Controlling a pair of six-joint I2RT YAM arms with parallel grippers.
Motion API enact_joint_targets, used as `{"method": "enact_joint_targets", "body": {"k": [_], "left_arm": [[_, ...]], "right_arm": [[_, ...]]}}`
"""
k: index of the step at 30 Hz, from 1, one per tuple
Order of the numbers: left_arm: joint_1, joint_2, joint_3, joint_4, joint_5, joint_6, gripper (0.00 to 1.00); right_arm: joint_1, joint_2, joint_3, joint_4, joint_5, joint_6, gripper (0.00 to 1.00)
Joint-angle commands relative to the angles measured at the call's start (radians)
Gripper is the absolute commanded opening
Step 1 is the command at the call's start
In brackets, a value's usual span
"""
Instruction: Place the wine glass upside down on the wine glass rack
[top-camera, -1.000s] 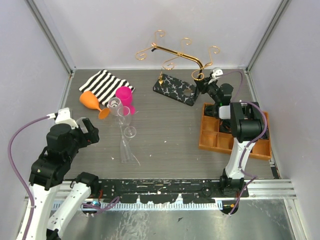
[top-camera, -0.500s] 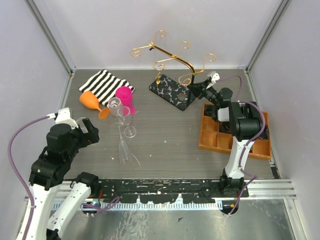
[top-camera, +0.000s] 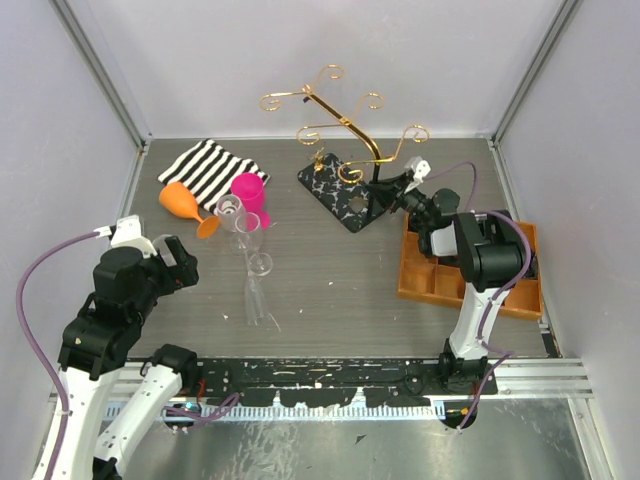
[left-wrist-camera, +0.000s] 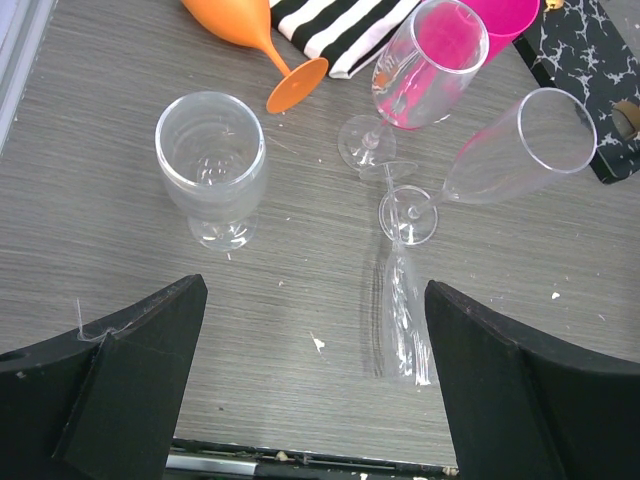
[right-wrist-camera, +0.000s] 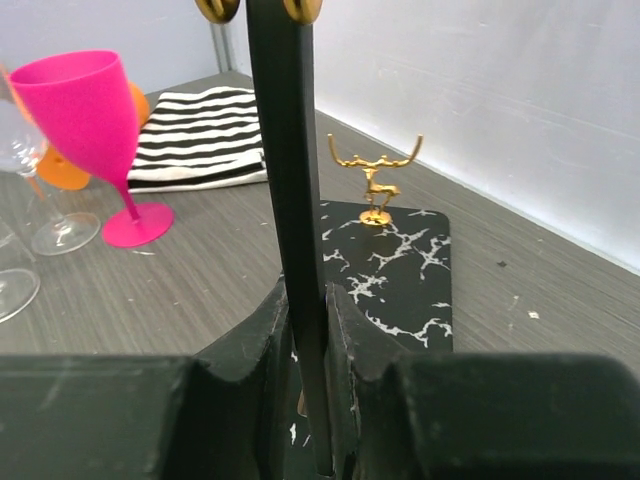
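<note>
Rearward, right tool (top-camera: 389, 187) clamps wine glass rack (top-camera: 335, 186) near back wall (top-camera: 300, 50).

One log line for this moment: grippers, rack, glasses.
right gripper: shut on rack post | left gripper: open, above glasses, holding nothing | rack: no glass on it | glasses: on table

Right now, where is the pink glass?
In the top view, the pink glass stands back left on the table, right beside the striped cloth and the orange glass.
</note>
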Motion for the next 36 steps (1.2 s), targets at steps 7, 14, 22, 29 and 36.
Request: {"method": "enact_joint_targets", "body": {"k": [7,14,22,29,36], "left_arm": [[0.004,0.009,-0.015,0.017,0.004,-0.001,0.98],[0.003,0.01,-0.015,0.018,0.004,-0.001,0.98],[0.005,0.011,-0.015,0.016,0.0,-0.002,0.98],[0.004,0.013,-0.015,0.018,-0.001,-0.002,0.98],[0.005,0.012,-0.015,0.019,0.004,-0.002,0.98]], "right_arm": [[0.125,-0.109,-0.117,0.052,-0.044,-0.045,0.01],[0.209,-0.122,-0.181,0.047,0.004,-0.093,0.01],[0.237,-0.118,-0.237,0.099,0.075,-0.074,0.0],[0.239,-0.167,-0.338,0.143,0.135,-0.08,0.01],[0.239,-0.252,-0.387,0.084,0.205,-0.105,0.14]]}}
